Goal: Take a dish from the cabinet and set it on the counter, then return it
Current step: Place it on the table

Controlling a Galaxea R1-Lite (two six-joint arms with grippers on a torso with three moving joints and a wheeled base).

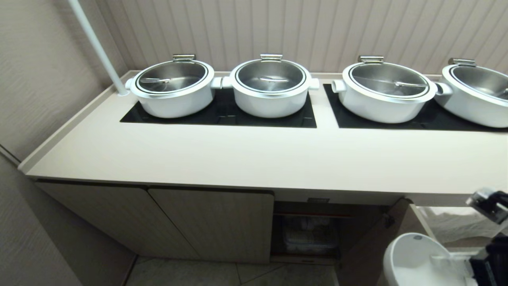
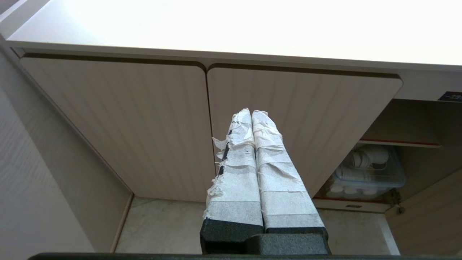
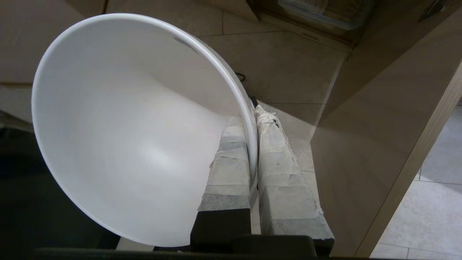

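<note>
Right gripper [image 3: 252, 126]: clamped on the dish [image 3: 137, 130], one taped finger inside its wall, one outside.
Dish: held low beside the open cabinet [image 1: 309, 234] door, below the counter [image 1: 254, 159].
Left gripper [image 2: 251, 113]: fingers pressed together, empty, facing the closed doors.

You have four pots [image 1: 173, 89] in a row on hob panels [image 1: 222, 115] at the back of the tabletop [image 1: 238, 155]. Below it sits the cabinet [image 1: 214, 222], open right of its doors, a bin [image 1: 307, 236] inside. The dish [image 1: 416, 260] hangs low right, before the opened door [image 1: 369, 246].
</note>
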